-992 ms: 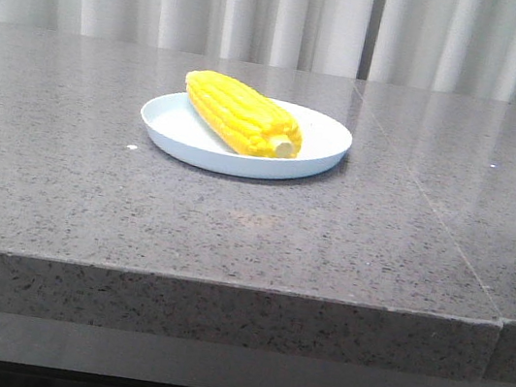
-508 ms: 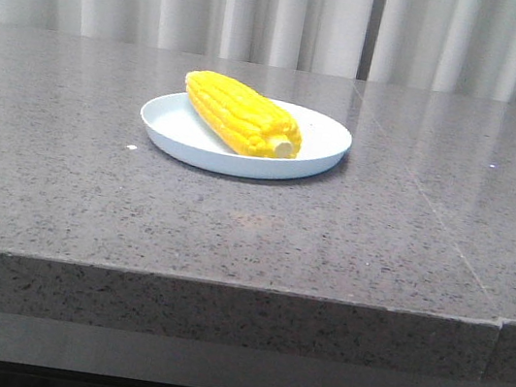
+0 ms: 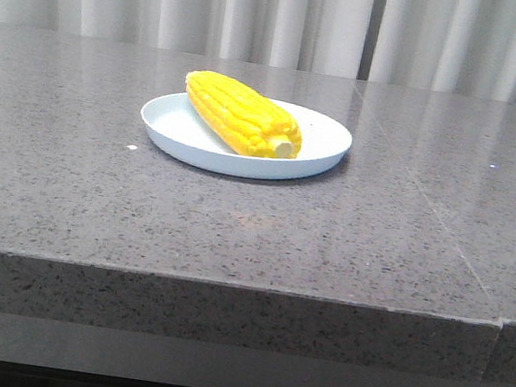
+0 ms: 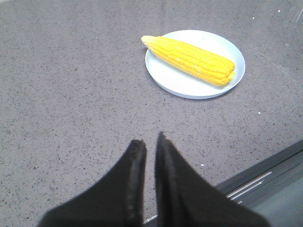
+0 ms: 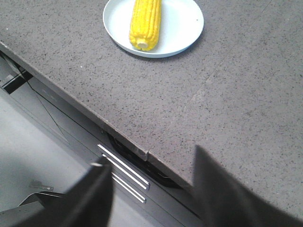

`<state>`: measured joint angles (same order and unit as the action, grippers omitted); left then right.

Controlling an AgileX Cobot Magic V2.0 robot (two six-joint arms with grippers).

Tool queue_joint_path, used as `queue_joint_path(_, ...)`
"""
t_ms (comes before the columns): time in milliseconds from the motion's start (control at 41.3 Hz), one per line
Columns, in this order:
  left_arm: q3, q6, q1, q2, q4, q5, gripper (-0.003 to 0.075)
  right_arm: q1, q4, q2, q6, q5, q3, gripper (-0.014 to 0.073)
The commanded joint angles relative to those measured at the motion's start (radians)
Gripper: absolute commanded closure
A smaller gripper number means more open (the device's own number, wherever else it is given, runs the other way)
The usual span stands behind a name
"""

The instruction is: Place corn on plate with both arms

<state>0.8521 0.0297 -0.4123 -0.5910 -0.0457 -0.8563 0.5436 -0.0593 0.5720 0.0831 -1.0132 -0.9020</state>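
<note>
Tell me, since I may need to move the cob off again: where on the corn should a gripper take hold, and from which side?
Probably the thick middle of the corn, from above, fingers closing across its width. It lies flat and diagonal on the plate, tapered tip at the rear-left rim, pale stub toward the front, so both ends offer less to hold and the low rim hinders a side approach.

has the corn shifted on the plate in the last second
No. The corn lies across the plate as before, its stub end the same distance from the plate's near rim.
</note>
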Motion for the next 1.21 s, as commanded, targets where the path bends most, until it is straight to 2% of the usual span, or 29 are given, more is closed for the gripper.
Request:
queue_joint_path(0,0.026,-0.010,-0.003,-0.005,-0.012,0.072,0.0741,-0.003,0.004,0.003,-0.001,0.075,-0.021,0.0456)
queue_joint_path(73,0.026,-0.010,-0.003,-0.005,-0.012,0.072,0.0740,-0.003,0.004,0.003,-0.001,0.075,-0.021,0.0579)
queue_joint_path(145,0.026,-0.010,-0.003,-0.005,-0.012,0.072,0.0740,-0.003,0.004,0.003,-0.001,0.079,-0.021,0.0664)
queue_joint_path(871,-0.005,-0.010,-0.002,0.020,-0.012,0.093,0.0741,-0.003,0.002,0.003,-0.001,0.079,-0.021,0.0662)
queue_joint_path(944,-0.047,-0.010,0.017,0.043,-0.004,0.126,0.0740,-0.003,0.002,0.003,-0.001,0.079,-0.021,0.0662)
queue_joint_path(1017,-0.106,-0.010,0.058,0.078,0.083,0.203,0.0740,-0.003,0.002,0.003,-0.001,0.079,-0.021,0.0662)
queue_joint_path(1186,-0.347,-0.010,0.184,0.203,0.095,0.502,0.0740,-0.003,0.002,0.003,-0.001,0.079,-0.021,0.0662)
